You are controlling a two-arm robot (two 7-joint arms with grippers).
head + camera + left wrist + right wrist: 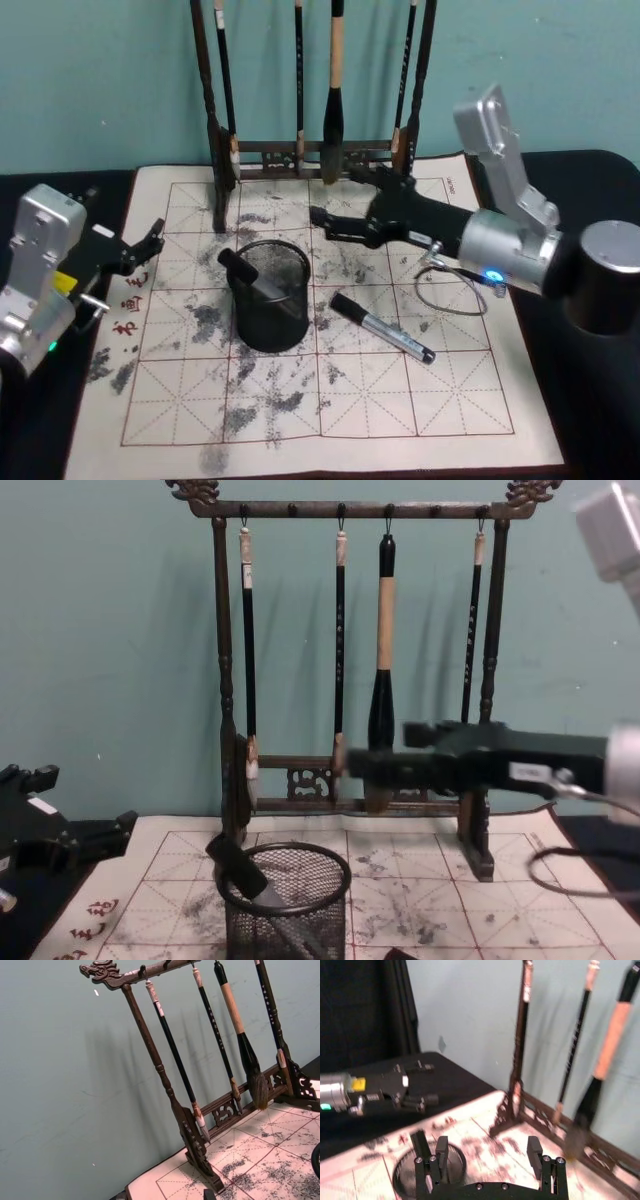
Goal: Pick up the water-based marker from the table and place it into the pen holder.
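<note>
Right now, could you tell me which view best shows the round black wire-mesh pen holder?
The head view: the pen holder shows whole, a black marker leaning inside. The chest view cuts off its base; the right wrist view catches its rim behind the right hand.

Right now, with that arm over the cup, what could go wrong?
The right end effector, open, hangs close to the brush rack; a swing could knock the brushes. The marker in the pen holder leans out past the rim; a low pass might catch it and tip the holder. The left end effector sits parked.
</note>
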